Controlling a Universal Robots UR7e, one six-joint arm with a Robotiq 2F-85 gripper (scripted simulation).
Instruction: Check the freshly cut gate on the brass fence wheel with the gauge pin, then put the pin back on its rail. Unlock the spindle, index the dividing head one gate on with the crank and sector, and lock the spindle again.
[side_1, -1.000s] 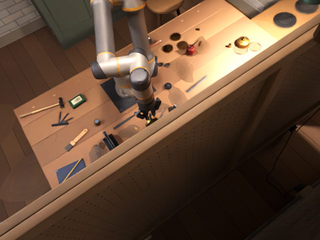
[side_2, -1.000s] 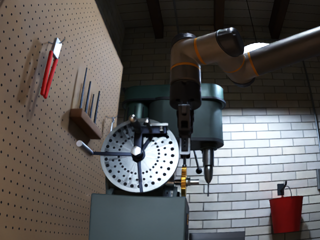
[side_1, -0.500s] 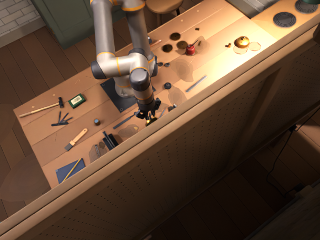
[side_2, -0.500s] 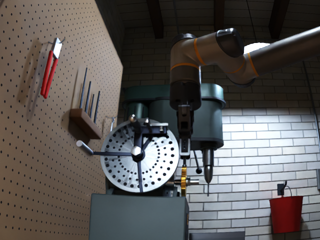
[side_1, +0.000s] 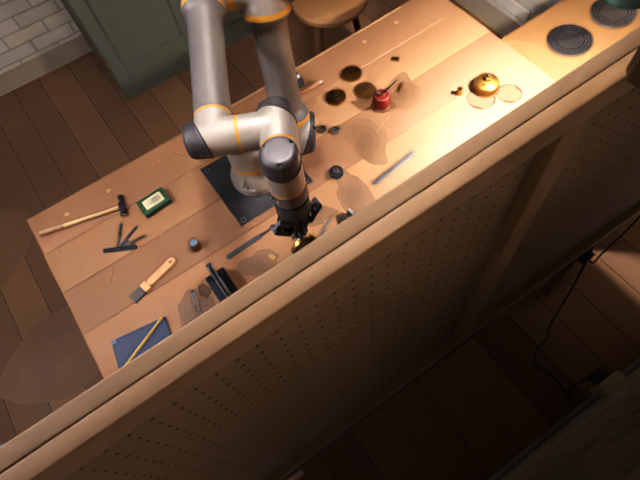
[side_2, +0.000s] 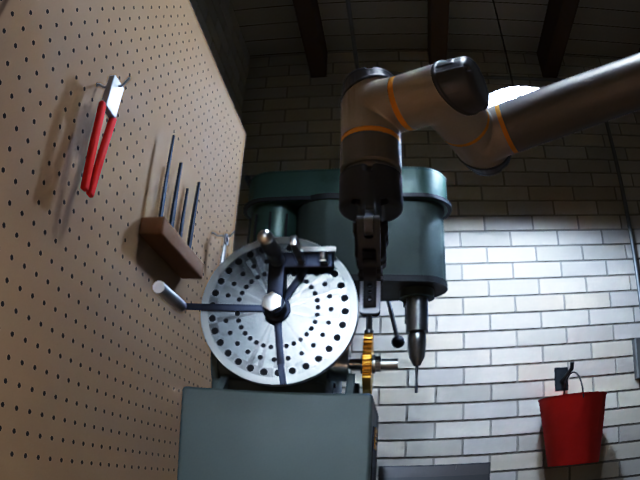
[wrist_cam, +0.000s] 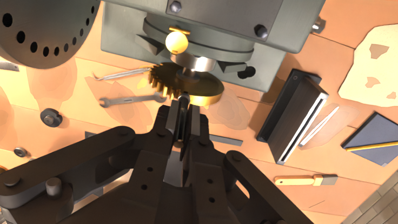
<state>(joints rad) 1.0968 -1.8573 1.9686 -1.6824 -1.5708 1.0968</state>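
Note:
The gauge pin (wrist_cam: 182, 117), a thin dark steel rod, stands upright in my closed gripper (wrist_cam: 182, 111), its tip at the toothed rim of the brass fence wheel (wrist_cam: 186, 83). The wheel (side_2: 367, 361) sits on the dividing head's spindle, directly under the gripper (side_2: 369, 310). The perforated index plate (side_2: 279, 310) with its crank and sector arms faces outward to the left of the wheel. A ball-ended lock lever (wrist_cam: 176, 41) sits on the head above the wheel. The pin rail (wrist_cam: 292, 117), a dark grooved block, lies on the bench to the right.
The green drill press (side_2: 362, 227) stands behind the wheel, its chuck (side_2: 416, 330) hanging just right of my gripper. Spanners (wrist_cam: 130, 100), a brush (wrist_cam: 304, 180) and a blue pad (wrist_cam: 375, 139) lie on the bench. The pegboard (side_2: 103, 258) rises close on the left.

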